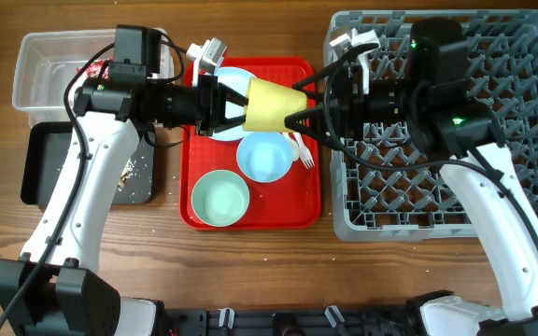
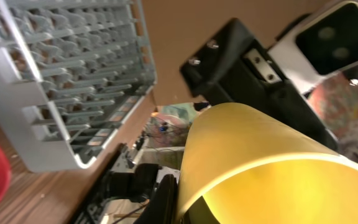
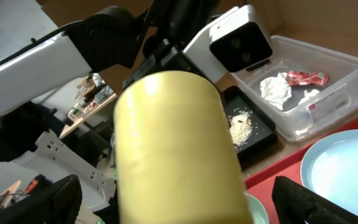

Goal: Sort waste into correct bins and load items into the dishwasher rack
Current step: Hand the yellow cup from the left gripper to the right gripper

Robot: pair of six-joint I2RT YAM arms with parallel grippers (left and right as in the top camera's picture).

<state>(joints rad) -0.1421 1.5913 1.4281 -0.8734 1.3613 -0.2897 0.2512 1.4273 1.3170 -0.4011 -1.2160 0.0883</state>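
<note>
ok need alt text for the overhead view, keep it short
Over a red tray, the left gripper holds a yellow cup while the open right gripper straddles its narrow end. A blue bowl, green bowl, plate and fork lie on the tray; a grey rack sits right, a clear tub and black tray left.

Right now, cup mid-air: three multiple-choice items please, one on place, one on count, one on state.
1. Where is the yellow cup? A in the rack; B in the clear tub; C above the red tray.
2. How many bowls sit on the red tray? A one; B two; C three.
3. The right end effector is: A open; B shut on a fork; C shut on a plate.
Answers: C, the left end effector holds it there; B, one light blue bowl, one pale green bowl; A, its jaws flank the cup, apart.
</note>
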